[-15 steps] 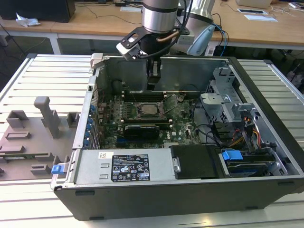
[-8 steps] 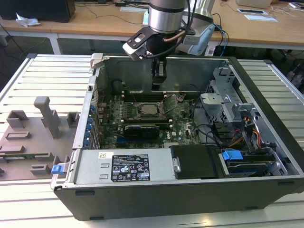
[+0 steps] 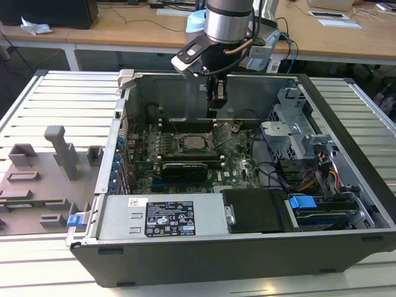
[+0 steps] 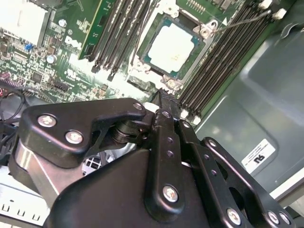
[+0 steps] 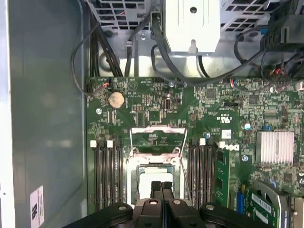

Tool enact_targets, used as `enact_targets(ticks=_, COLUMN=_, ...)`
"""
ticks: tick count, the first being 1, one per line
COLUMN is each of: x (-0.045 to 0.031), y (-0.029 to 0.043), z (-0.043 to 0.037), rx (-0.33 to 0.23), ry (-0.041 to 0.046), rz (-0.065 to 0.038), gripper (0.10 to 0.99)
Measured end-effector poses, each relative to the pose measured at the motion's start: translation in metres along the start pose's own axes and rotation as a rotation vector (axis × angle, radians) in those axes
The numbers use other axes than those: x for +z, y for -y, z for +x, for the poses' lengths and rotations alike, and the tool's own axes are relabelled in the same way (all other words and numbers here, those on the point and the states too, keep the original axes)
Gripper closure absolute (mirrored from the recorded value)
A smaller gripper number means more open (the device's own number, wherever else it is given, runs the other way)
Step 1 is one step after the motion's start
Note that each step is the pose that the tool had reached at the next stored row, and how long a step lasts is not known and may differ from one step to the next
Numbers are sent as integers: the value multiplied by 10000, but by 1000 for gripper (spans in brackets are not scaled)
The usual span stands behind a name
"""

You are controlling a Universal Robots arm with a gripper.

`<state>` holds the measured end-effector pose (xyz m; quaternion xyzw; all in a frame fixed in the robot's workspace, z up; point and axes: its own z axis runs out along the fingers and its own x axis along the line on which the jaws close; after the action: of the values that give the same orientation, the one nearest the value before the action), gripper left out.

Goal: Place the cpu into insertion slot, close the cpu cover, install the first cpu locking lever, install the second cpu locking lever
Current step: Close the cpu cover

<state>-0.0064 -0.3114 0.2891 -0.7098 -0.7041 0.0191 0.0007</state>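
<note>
The cpu (image 4: 171, 45) lies flat in the insertion slot (image 4: 142, 61) on the green motherboard, silvery top up; it also shows in the first wrist view (image 5: 153, 175). The cpu cover (image 5: 156, 137) stands flipped open beyond the socket, with green board showing through its window. A thin wire locking lever (image 4: 242, 20) sticks out unlatched beside the socket. My gripper (image 4: 164, 95) hangs a little above the socket with its black fingers pressed together and nothing between them. In the exterior view the gripper (image 3: 216, 102) hovers inside the open case, over the slot (image 3: 195, 142).
Black memory slots (image 5: 107, 175) flank the socket on both sides. A finned heat sink (image 5: 274, 147) and a coin cell (image 5: 116, 99) sit on the board. Power supply (image 3: 164, 216), drive cage (image 3: 297, 133) and cables crowd the case. A grey fixture (image 3: 59, 151) stands at the exterior view's left.
</note>
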Motion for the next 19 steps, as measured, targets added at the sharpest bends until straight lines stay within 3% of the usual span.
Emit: enact_targets(ticks=19, x=-8, y=-302, z=6, rx=4, ry=126, rz=4, gripper=980)
